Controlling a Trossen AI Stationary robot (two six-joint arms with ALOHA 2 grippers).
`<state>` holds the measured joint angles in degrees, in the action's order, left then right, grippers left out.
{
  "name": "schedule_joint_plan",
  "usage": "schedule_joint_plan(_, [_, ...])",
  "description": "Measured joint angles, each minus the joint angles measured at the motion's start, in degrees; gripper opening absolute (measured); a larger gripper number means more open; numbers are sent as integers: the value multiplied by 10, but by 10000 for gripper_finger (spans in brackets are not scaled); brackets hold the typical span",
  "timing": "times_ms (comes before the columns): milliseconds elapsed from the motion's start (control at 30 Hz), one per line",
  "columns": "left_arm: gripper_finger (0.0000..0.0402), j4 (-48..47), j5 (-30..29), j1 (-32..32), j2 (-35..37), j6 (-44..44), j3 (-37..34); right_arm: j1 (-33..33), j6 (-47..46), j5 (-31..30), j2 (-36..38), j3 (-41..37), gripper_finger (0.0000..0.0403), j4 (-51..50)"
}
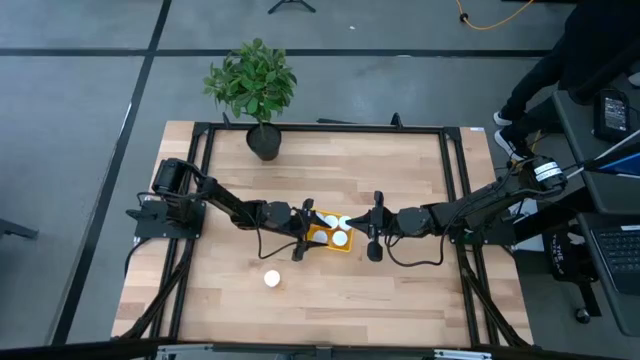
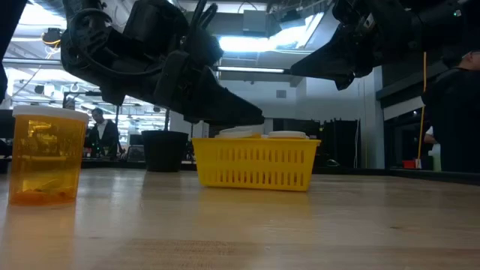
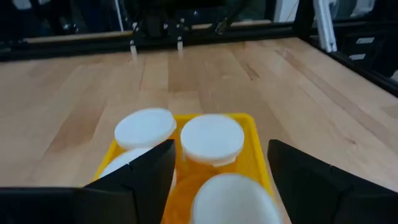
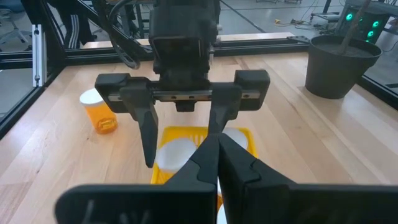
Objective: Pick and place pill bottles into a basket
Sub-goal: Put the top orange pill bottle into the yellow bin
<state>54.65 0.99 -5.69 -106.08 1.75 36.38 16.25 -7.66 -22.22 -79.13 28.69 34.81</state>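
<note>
Release step: left gripper (image 3: 214,180) fingers spread over basket (image 1: 322,240), nothing grasped. Right gripper (image 4: 216,163) fingers clenched, empty. Next: fetch counter bottle (image 1: 271,279).

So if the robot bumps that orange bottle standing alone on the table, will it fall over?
Probably, with a firm bump. The lone pill bottle stands upright and looks nearly empty, so likely light. On its side, its round body would likely roll on the smooth table.

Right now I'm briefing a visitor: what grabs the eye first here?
The bright yellow basket at mid-table, white-capped bottles inside, with the left gripper open over it. The right gripper hangs shut just beside it. One lone pill bottle stands apart, toward the table's front.
</note>
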Motion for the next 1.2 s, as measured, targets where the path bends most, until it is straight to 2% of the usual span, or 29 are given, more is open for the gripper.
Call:
schedule_joint_plan(200, [251,25,0,0,11,25,0,0,0,0,0,0,4,0])
schedule_joint_plan(367, [251,-23,4,-2,56,42,-2,0,0,0,0,0,4,-6])
schedule_joint_plan(600, [251,-234,-4,-13,154,69,-2,0,-2,0,0,0,4,-7])
schedule_joint_plan(767, [251,-344,-41,-33,194,70,-2,0,-3,0,0,0,4,-9])
schedule_joint_plan(867, [251,-358,-74,-42,194,57,-2,0,-3,0,0,0,4,-9])
schedule_joint_plan(1067, [251,-353,-87,-45,181,7,-3,0,-9,0,0,0,4,-9])
schedule_joint_plan(1200, [251,-352,-118,-48,172,-17,-3,0,-9,0,0,0,4,-9])
